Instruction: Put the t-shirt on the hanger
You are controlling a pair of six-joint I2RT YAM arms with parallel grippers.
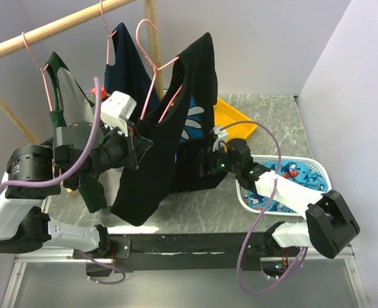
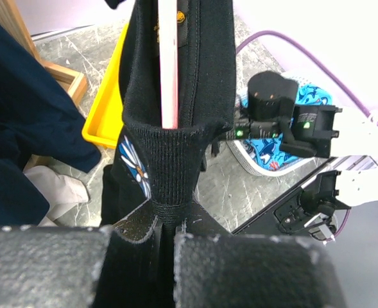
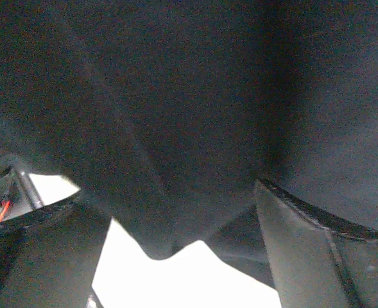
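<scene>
The black fabric t-shirt with a white daisy print (image 1: 153, 163) hangs mid-frame, draped over the thin pink wire hanger (image 1: 149, 90). The left gripper (image 2: 166, 231) is clamped on its ribbed edge. Right of centre, the right gripper (image 3: 176, 247) is spread wide against the cloth, gripping nothing.

We see a grey marbled counter (image 1: 291, 122) at frame centre, pale walls (image 1: 266, 45) behind and right, and a wooden rail (image 1: 54, 29) crossing the upper left.
</scene>
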